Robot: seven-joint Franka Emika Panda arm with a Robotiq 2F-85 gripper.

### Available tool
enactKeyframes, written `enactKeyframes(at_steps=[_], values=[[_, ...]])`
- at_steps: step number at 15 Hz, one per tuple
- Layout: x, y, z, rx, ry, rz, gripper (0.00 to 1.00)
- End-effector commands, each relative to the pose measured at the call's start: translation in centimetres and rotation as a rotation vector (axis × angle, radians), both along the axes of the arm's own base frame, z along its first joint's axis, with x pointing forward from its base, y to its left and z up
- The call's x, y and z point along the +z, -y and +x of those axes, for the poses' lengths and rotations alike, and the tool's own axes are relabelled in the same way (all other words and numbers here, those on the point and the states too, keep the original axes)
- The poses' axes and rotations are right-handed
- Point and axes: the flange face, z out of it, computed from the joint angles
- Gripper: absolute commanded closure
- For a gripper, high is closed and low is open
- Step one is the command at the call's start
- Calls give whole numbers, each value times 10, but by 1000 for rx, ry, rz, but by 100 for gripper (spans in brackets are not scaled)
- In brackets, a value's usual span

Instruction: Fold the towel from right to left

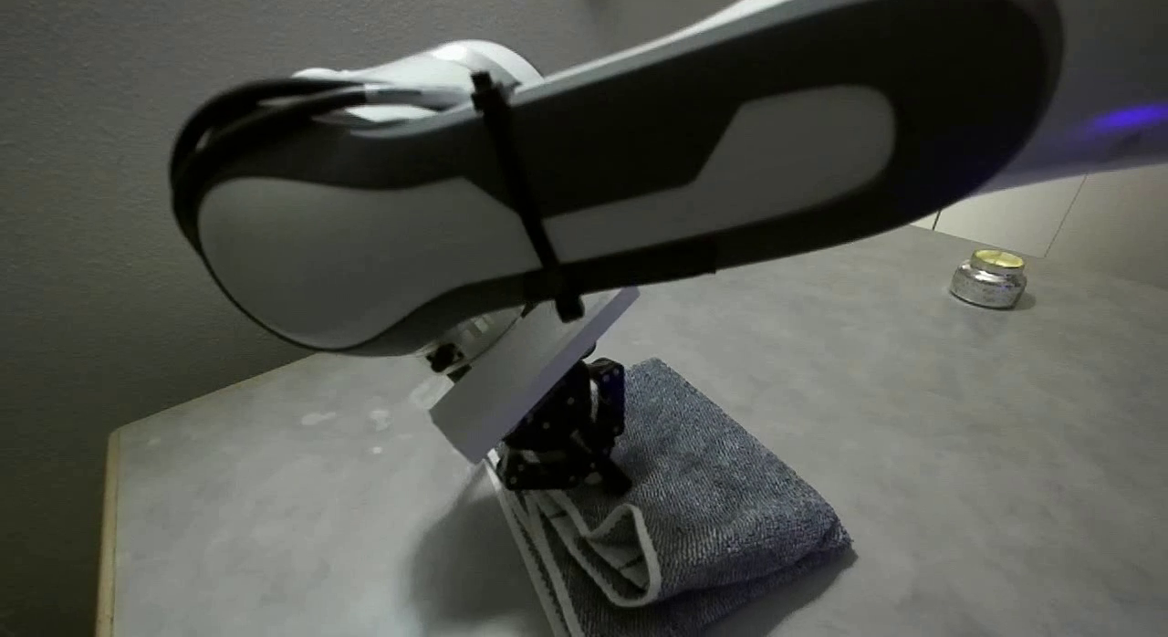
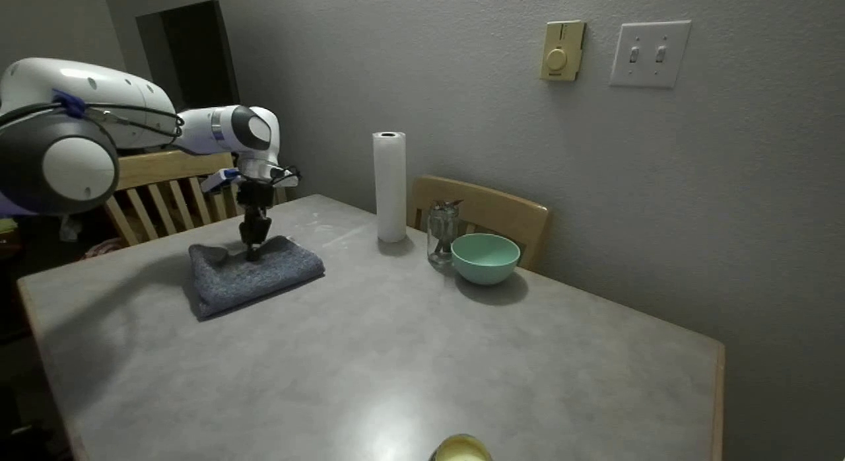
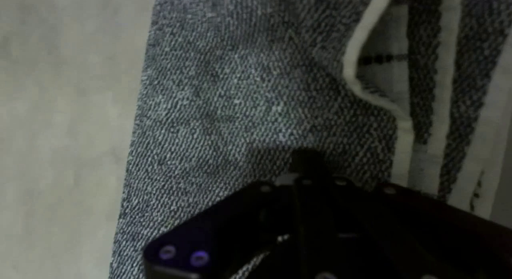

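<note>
The dark grey towel [image 1: 721, 473] lies folded over on itself on the table, with its white-striped edge layered and one corner wavy. It also shows in an exterior view [image 2: 257, 273] and fills much of the wrist view [image 3: 224, 111]. My gripper [image 1: 610, 477] points down onto the top of the towel near its striped edge. It shows in an exterior view [image 2: 253, 253] with its tip at the cloth. In the wrist view my gripper [image 3: 306, 163] has its fingers together, dark against the towel. No cloth shows pinched between them. The underside of the fingertips is hidden.
On the table [image 2: 370, 355] stand a white paper towel roll [image 2: 390, 187], a glass jar with utensils [image 2: 442, 233] and a green bowl [image 2: 485, 257] by the wall. A small silver candle jar [image 1: 988, 279] stands apart. Wooden chairs [image 2: 488, 200] stand behind the table edge.
</note>
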Motion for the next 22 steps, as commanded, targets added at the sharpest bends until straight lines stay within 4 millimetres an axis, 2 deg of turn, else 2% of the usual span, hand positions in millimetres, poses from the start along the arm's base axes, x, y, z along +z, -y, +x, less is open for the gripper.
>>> enactKeyframes(at_steps=[1,6,11,15,22], values=[[2,23,2,145,-83,-82,100],[-3,39,5,237,-127,-122,100],[-12,38,9,255,-96,-123,100],[-28,38,12,227,-69,-86,100],[-31,40,6,188,-102,-86,100]])
